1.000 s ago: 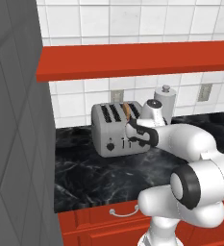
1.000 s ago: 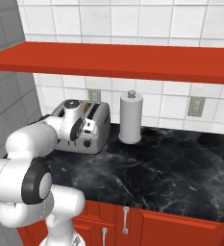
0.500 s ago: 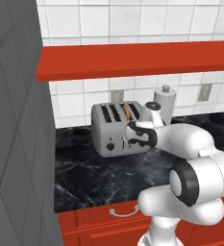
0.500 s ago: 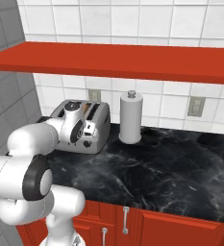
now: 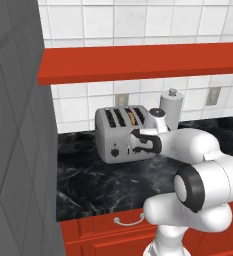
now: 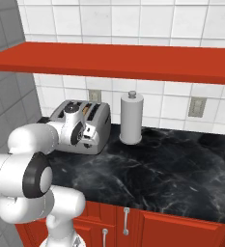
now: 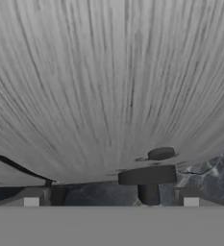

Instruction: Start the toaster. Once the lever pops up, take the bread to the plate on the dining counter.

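The silver toaster (image 5: 119, 136) (image 6: 73, 119) stands on the black wall-side countertop against the tiles. A golden-brown bread (image 5: 132, 116) (image 6: 87, 110) slice sits low in one of its right-hand slots. My gripper (image 5: 136, 142) (image 6: 91, 137) (image 7: 111, 202) is open and pressed up close to the toaster's front face. In the hand view the brushed front (image 7: 108, 72) looms near, with a thin black lever (image 7: 147, 177) and a black knob (image 7: 160, 153) between my spread fingertips (image 7: 31, 202). Nothing is held. The plate and the dining counter are out of view.
A grey paper-towel roll (image 5: 172, 106) (image 6: 131, 118) stands right of the toaster. A red shelf (image 5: 138, 62) (image 6: 114, 60) hangs low above it. A tall grey panel (image 5: 18, 150) closes the left side. Red drawers (image 5: 103, 230) lie under the countertop (image 6: 172, 169).
The hand has dropped slightly at the toaster's front face. Its jaws stayed wide. The toaster has not moved, but the bread has sunk lower into its slot.
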You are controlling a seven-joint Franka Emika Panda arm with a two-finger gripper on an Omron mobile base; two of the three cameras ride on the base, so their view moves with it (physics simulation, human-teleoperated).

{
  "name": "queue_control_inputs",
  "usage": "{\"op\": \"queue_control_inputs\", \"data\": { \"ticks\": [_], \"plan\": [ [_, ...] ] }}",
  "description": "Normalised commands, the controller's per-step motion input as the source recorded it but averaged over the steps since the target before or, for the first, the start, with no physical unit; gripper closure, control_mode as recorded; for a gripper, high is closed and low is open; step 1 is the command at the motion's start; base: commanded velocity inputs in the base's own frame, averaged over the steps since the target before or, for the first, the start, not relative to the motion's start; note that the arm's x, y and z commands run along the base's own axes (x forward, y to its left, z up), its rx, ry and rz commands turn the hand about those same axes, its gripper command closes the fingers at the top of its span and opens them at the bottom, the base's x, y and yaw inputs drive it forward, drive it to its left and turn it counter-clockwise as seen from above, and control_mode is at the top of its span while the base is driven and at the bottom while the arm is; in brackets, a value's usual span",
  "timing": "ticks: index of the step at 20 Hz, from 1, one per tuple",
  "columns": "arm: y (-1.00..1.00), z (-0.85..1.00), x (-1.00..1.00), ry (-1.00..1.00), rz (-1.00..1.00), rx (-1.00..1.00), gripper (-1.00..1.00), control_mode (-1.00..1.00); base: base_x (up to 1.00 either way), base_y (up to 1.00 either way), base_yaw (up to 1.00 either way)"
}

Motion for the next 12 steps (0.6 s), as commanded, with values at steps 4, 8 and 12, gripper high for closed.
{"op": "queue_control_inputs", "data": {
  "ticks": [4, 8, 12],
  "plan": [
    [0.00, -0.07, 0.00, 0.00, -0.08, 0.00, -1.00, -1.00, 0.00, 0.00, 0.00],
    [0.00, -0.09, 0.00, 0.00, -0.02, 0.00, -1.00, -1.00, 0.00, 0.00, 0.00],
    [0.00, -0.19, 0.00, 0.00, 0.00, 0.00, -1.00, -1.00, 0.00, 0.00, 0.00]
  ]
}}
